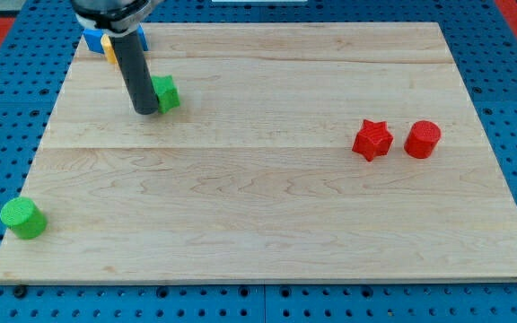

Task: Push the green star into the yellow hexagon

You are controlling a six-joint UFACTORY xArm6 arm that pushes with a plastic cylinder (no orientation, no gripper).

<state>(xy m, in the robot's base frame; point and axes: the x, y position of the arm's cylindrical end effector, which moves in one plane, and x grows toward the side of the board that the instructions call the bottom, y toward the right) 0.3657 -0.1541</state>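
Pincer none: my tip (145,111) touching one green star (165,93); two red blocks (372,139), one green cylinder (22,218)

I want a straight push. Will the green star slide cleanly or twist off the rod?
The green star looks squat and flat-based, so it probably slides rather than tips or rolls. Its points may let it rotate off my tip, which sits at its left. The smooth wooden board likely gives little grip.

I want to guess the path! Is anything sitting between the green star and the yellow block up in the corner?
Only my tip and its rod, in the camera view, pressed against the green star on its left, toward the yellow block.
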